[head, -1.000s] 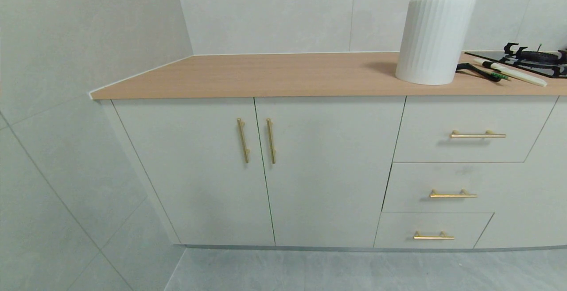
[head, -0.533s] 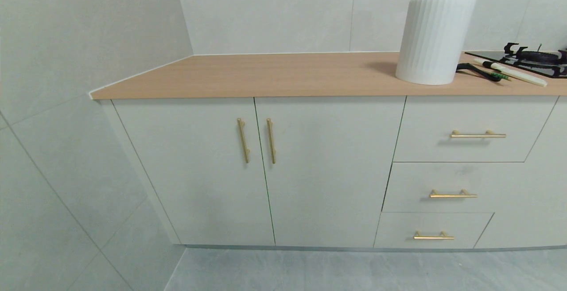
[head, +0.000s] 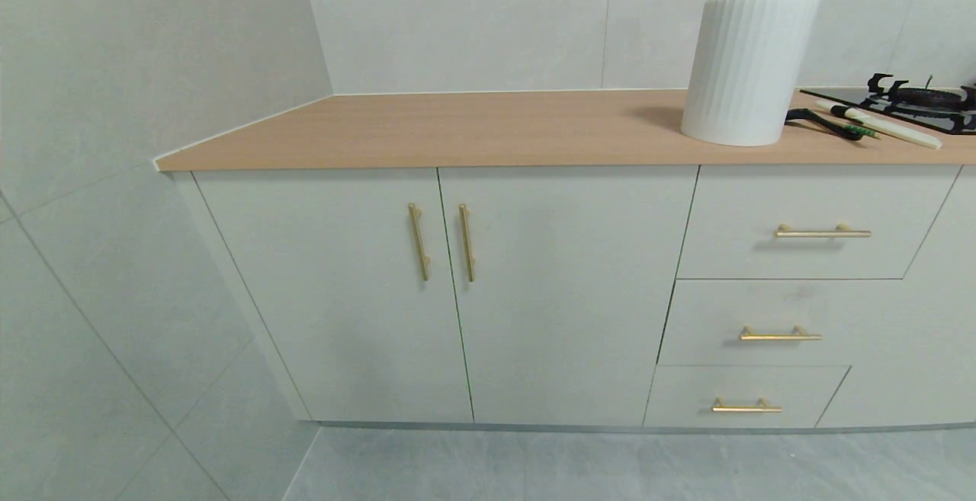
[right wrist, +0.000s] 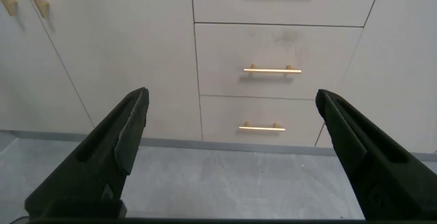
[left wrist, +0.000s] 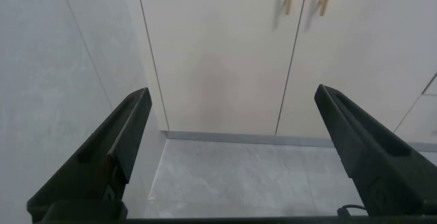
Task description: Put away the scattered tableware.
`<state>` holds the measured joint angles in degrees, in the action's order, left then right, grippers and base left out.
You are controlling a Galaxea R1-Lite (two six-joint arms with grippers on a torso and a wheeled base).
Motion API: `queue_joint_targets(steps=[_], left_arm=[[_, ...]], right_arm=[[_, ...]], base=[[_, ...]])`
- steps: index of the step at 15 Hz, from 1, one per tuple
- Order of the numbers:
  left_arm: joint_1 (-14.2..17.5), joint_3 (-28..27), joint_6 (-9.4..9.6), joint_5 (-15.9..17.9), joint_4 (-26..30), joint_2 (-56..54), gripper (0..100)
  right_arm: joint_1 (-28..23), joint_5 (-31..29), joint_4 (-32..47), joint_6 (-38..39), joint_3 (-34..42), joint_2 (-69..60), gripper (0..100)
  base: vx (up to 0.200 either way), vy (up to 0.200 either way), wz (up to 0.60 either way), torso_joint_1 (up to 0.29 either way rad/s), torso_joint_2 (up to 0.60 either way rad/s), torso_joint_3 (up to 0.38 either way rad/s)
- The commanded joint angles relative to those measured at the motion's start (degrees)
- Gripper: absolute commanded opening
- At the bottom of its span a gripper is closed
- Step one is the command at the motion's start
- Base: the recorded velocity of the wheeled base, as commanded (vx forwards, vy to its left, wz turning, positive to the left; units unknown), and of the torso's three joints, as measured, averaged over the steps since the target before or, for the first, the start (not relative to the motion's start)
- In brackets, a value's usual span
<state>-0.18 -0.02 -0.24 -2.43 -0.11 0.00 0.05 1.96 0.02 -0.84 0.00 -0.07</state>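
Both low facing the cabinet point(head: 564, 295): left gripper point(left wrist: 232, 98), right gripper point(right wrist: 232, 95), fingers apart; utensils point(head: 888, 128) lie on counter point(head: 457, 127) beside white holder point(head: 747, 66).

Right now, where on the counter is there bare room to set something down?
The counter is bare from the left wall to the white holder. Right of it is crowded: utensils lie by the stove.

Both are held low, aimed forward and slightly down. The left gripper point(left wrist: 232, 98) has its dark jaws spread wide apart; the right gripper point(right wrist: 232, 95) matches it, jaws equally wide.
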Motion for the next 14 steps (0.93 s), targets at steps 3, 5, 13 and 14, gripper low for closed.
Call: queue_joint_targets(steps=[3,5,13,14], left_arm=[[0.01,0.02,-0.28,-0.04,-0.07,0.0,100],[0.01,0.02,-0.28,-0.04,-0.07,0.0,100],[0.01,0.02,-0.37,-0.04,-0.07,0.0,100],[0.01,0.02,-0.37,-0.04,-0.07,0.0,100]], right_arm=[[0.04,-0.03,0.06,0.05,0.0,0.16,100],[0.04,-0.03,0.06,0.14,0.0,0.16,100],[0.04,-0.03,0.06,0.23,0.0,0.07,100],[0.04,-0.03,0.06,0.23,0.0,0.07,100]], base=[[0.0,-0.2,0.0,-0.001,0.0,0.002],[0.0,-0.2,0.0,0.0,0.0,0.005],[0.0,-0.2,0.0,0.001,0.0,0.002],[0.0,-0.2,0.0,0.002,0.0,-0.002]])
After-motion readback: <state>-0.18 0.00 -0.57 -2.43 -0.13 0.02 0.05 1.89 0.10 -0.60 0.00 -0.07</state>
